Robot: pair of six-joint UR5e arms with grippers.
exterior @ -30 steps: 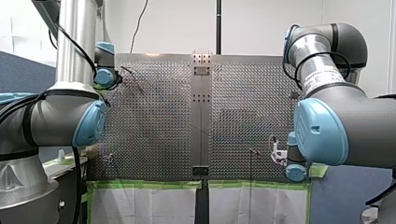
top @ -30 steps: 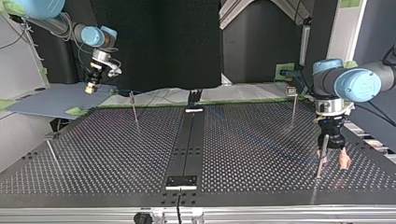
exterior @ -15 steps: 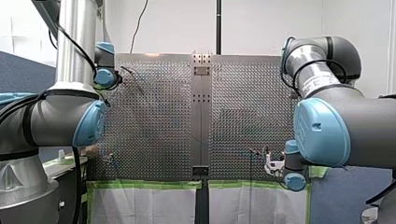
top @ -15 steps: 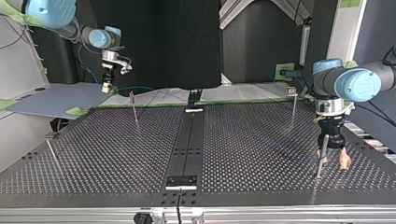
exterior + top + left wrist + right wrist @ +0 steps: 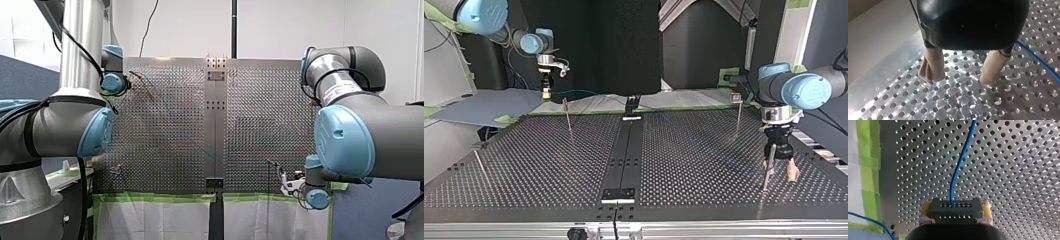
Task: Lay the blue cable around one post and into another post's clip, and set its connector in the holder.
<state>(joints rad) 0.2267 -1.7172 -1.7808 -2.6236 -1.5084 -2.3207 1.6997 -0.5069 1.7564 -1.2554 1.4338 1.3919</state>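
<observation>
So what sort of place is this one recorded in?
Most likely a robotics lab test cell: my left arm and my right arm flank a perforated metal table with thin posts on it, green tape lines its edge, and my right gripper holds the connector of a blue cable.

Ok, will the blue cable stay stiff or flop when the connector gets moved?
Probably floppy: the blue cable bends in a loose curve from the connector. Likely light, being thin. It may drag across the table.
</observation>
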